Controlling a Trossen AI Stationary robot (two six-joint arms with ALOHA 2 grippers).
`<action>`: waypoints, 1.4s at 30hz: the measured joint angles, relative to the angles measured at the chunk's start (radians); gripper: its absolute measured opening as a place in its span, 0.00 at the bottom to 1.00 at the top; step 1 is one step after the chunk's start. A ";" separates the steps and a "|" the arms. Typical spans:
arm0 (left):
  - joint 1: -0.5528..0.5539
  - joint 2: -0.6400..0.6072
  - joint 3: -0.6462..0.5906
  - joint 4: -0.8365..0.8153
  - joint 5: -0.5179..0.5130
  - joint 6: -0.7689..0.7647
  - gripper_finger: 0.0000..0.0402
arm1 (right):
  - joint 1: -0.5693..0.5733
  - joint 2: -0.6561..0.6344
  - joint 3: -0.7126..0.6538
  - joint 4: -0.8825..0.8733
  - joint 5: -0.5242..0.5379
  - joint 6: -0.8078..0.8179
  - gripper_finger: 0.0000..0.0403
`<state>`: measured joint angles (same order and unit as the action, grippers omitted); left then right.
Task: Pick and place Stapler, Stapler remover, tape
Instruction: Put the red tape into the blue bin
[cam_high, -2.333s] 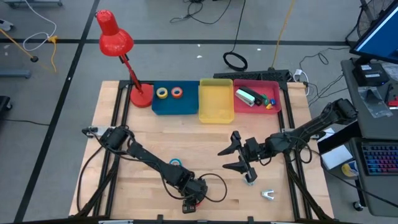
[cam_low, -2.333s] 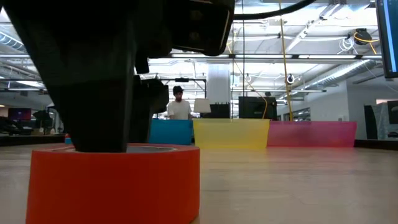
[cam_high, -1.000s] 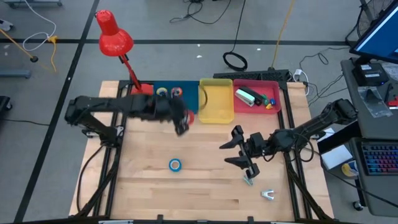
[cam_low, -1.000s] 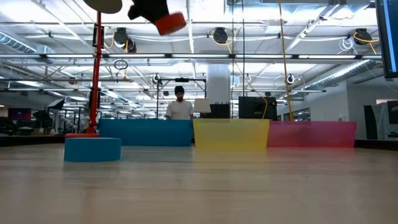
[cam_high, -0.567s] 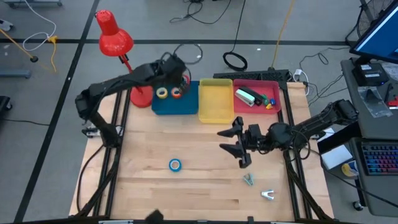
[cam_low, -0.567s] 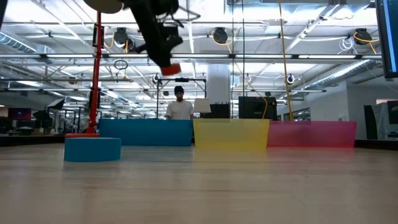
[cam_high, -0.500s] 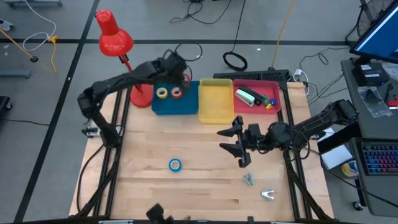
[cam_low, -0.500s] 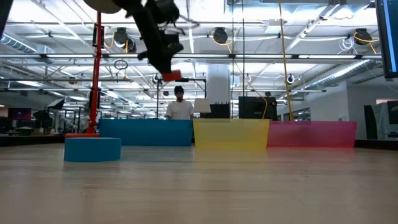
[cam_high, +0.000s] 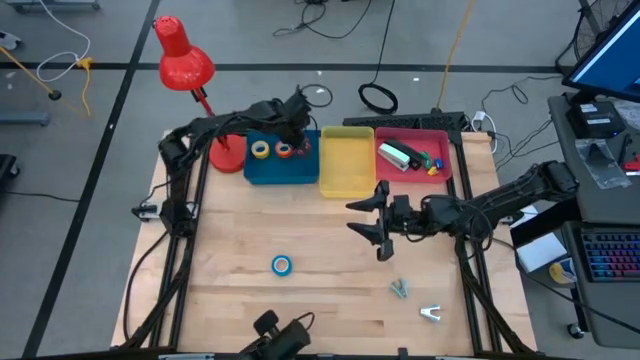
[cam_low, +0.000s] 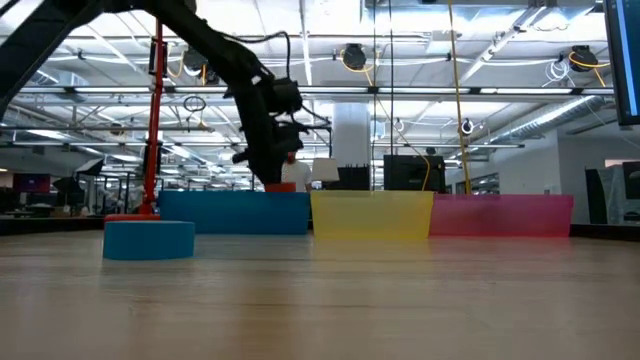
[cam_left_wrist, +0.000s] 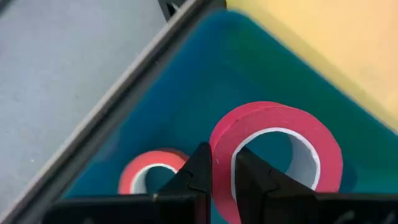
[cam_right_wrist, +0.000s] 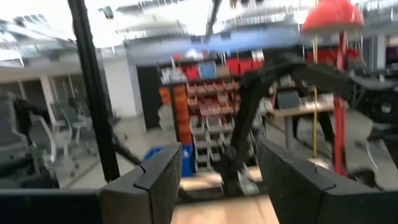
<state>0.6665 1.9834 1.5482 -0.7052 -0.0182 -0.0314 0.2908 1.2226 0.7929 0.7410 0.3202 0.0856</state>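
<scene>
The left gripper (cam_left_wrist: 221, 177) is pinching the wall of a red tape roll (cam_left_wrist: 280, 149) over the blue bin (cam_high: 270, 170) at the desk's far edge, beside an orange roll (cam_left_wrist: 149, 174) lying inside. The right gripper (cam_high: 372, 222) is hovering mid-desk, jaws spread, while the blue tape roll (cam_high: 282, 265) is lying on the desk toward the near edge.

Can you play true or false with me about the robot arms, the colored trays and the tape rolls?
1. The left gripper holds a red tape roll over the blue tray. True.
2. The blue tape roll is inside the yellow tray. False: it lies on the bare table.
3. The right gripper is holding the red lamp. False: it is open and empty above the table.
4. A yellow tape roll lies in the blue tray. True.
5. The pink tray has nothing in it. False: several items lie inside.
</scene>
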 joint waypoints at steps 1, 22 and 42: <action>0.000 0.011 0.000 -0.001 0.009 0.000 0.09 | -0.003 -0.007 0.000 -0.038 0.000 0.008 0.50; 0.036 0.081 0.000 0.024 0.087 -0.031 0.09 | -0.107 -0.120 0.000 -0.650 -0.005 0.202 0.50; 0.083 0.151 0.000 0.078 0.141 -0.056 0.09 | -0.175 -0.464 -0.397 -0.285 -0.009 0.236 0.50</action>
<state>0.7498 2.1344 1.5482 -0.6273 0.1232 -0.0872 0.1154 0.7585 0.3959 0.4556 0.3115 0.3213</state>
